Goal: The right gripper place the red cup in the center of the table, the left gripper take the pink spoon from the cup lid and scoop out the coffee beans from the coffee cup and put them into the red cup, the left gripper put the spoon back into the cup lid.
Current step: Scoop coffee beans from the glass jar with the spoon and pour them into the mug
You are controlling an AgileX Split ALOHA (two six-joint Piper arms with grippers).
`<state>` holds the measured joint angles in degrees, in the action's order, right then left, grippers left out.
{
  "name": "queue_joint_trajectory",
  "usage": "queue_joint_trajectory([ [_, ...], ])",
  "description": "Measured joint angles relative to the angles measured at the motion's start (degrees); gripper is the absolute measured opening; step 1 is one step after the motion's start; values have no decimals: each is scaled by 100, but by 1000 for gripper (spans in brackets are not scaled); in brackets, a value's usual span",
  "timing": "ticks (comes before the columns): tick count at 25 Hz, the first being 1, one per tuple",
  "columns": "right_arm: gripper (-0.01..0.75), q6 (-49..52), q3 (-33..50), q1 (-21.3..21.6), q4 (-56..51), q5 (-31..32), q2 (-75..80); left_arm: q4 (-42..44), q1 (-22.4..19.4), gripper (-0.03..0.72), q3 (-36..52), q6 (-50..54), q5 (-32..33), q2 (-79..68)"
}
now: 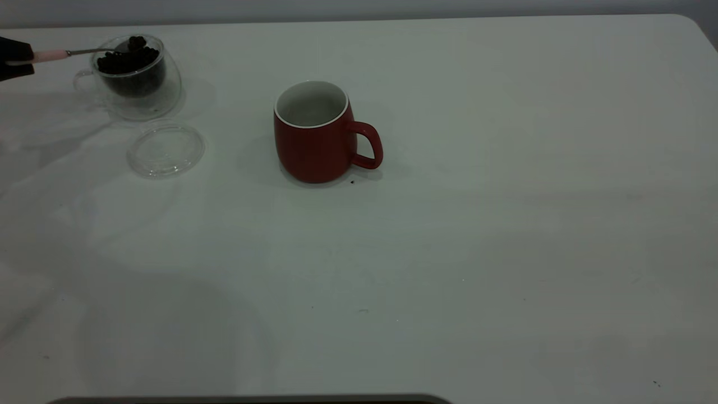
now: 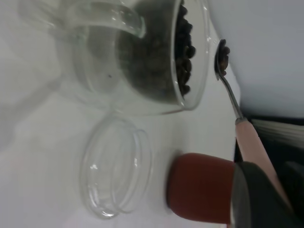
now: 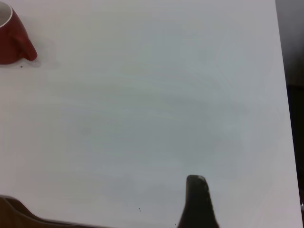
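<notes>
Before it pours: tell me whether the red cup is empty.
Empty: the red cup stands upright, its white inside bare; the coffee beans sit on the pink spoon.

The left pincer (image 1: 14, 58) is matte black and blocky; the right pincer's fingertip (image 3: 197, 202) is rounded and black.

No text, label, brand, number or sign can be read in any view. The red cup (image 1: 317, 134), the coffee cup (image 1: 137, 76), the cup lid (image 1: 165, 150) and the pink spoon (image 1: 73, 53) all show plain, unmarked surfaces. The desk (image 1: 505, 224) bears only a few tiny dark specks.
</notes>
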<state>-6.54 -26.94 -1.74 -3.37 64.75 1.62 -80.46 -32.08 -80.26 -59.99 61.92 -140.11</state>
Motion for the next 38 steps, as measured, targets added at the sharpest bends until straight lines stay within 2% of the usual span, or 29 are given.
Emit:
queue_joint_trajectory([
  [4, 591, 0, 0, 0, 0, 0, -2, 7, -106, 123, 0, -6, 270, 0],
  [18, 591, 0, 0, 0, 0, 0, -2, 158, -56, 123, 0, -146, 341, 0],
  [38, 591, 0, 0, 0, 0, 0, -6, 441, 1386, 123, 0, -277, 346, 0],
])
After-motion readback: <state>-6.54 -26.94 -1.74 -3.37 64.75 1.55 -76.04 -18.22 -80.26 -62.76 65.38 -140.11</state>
